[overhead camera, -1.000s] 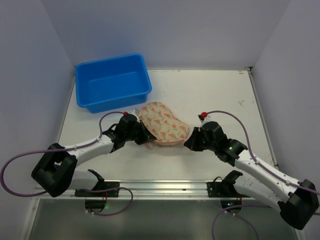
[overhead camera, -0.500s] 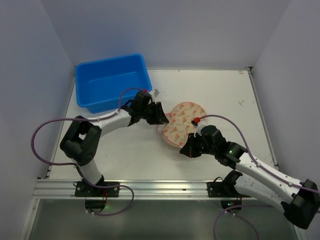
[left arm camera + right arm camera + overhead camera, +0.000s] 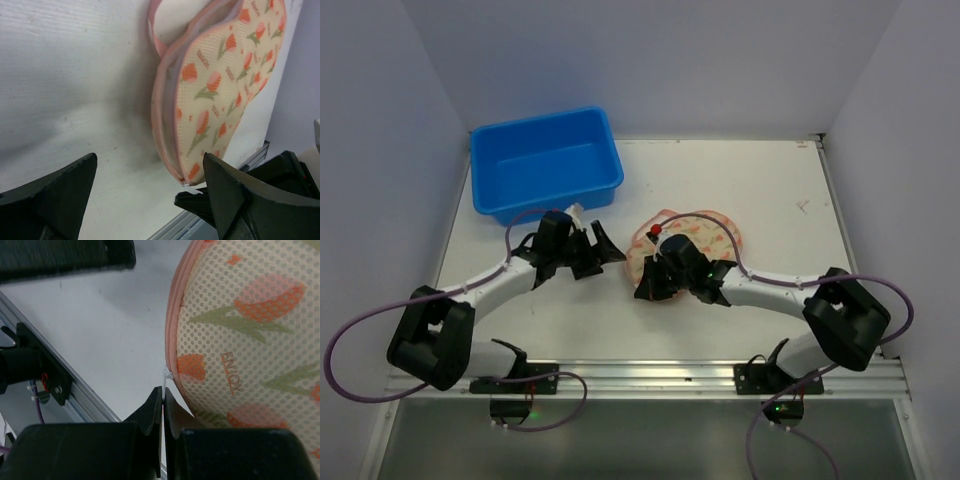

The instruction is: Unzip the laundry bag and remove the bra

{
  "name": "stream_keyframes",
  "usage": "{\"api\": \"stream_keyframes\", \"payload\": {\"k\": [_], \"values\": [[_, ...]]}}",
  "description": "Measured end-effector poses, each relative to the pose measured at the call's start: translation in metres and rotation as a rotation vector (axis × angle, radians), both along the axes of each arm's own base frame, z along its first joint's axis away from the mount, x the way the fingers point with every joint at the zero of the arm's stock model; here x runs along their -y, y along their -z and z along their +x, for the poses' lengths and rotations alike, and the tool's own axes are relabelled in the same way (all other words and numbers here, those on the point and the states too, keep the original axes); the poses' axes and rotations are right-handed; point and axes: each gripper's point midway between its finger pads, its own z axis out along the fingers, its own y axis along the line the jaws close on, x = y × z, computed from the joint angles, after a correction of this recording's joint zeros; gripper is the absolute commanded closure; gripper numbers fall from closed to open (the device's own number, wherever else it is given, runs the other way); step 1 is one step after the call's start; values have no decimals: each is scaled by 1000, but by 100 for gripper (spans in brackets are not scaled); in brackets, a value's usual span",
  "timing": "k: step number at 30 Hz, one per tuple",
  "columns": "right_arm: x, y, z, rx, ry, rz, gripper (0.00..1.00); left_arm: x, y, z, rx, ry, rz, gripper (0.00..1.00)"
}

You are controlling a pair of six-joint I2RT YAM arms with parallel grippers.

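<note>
The laundry bag (image 3: pixel 695 238) lies flat mid-table, cream-pink with orange-red flowers. In the left wrist view the laundry bag (image 3: pixel 215 90) shows a gap along its pink zip edge, and a loose pink band curls off its far end. My right gripper (image 3: pixel 644 287) is at the bag's near-left edge. In its own view the right gripper (image 3: pixel 163 392) is shut on the white zip pull (image 3: pixel 168 375). My left gripper (image 3: pixel 610 252) stands open just left of the bag, touching nothing. The left gripper (image 3: pixel 150 200) has only table between its fingers. The bra is hidden.
A blue tub (image 3: pixel 545 165) stands at the back left, close behind the left arm. The metal rail (image 3: pixel 640 378) runs along the table's near edge, on the near side of the right gripper. The right arm's cable arcs over the bag.
My left gripper has opened and drawn back to the left, off the bag. The right gripper has carried the zip pull leftward round the bag's near edge, and the bag has turned.
</note>
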Motion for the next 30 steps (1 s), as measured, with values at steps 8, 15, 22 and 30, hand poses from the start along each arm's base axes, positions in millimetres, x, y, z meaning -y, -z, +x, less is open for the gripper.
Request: {"api": "stream_keyframes", "payload": {"k": [8,15,22,30], "values": [[-19,3,5,7,-26,19,100,25,-2,-23,19,56,-55,27],[-15,3,2,10,-38,1,100,42,27,-21,-51,72,-41,100],[22,-9,-4,11,-8,-19,100,43,19,-18,-35,71,-72,100],[85,-28,10,36,116,-82,100,9,12,-27,7,-16,-118,100]]}}
